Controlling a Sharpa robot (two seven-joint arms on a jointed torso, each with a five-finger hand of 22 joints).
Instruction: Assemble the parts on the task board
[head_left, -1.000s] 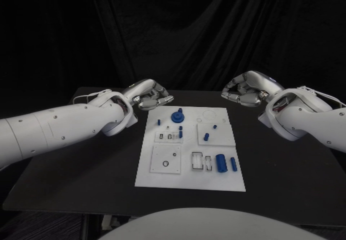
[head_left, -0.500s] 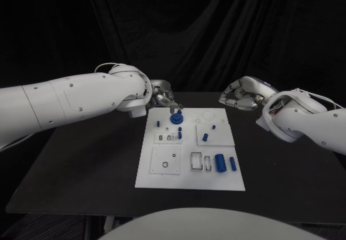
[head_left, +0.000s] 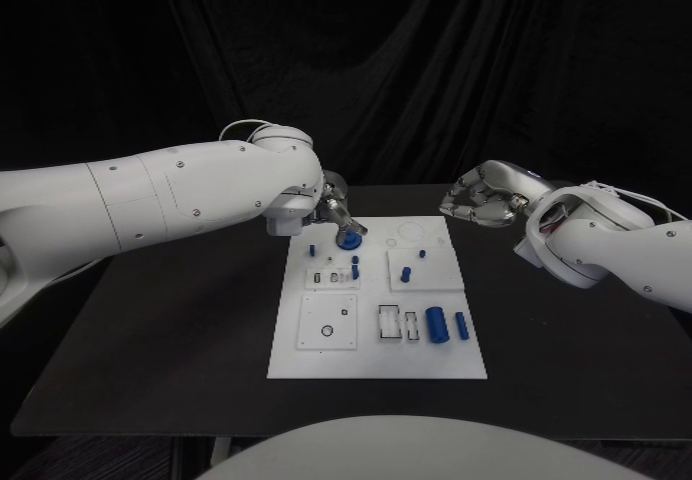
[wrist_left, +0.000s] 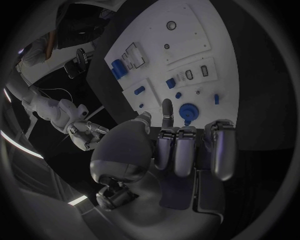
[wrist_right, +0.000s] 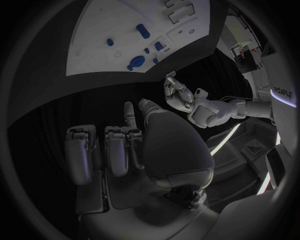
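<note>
Hovering over the far end of the task board (head_left: 378, 350) on the black tabletop (head_left: 173, 340), left hand (head_left: 335, 212) fingers curled, empty, just above the round blue part (head_left: 348, 238), right hand (head_left: 483, 195) curled shut on nothing beyond the board's far right corner, other blue parts (head_left: 438, 325) lying nearer

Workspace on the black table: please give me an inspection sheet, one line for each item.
Surface: black table, bare around the board.
Job's things: white task board lies flat mid-table; round blue part at its far end, two blue cylinders near its right edge, small blue pieces between.
Clutter: nothing seen.
Hands: left hand above the round blue part, fingers curled, contact cannot be told; right hand beyond the board's far right corner, fingers curled in, holding nothing.
Cables: thin white cable loops at the left wrist.
Surroundings: black curtain behind.
</note>
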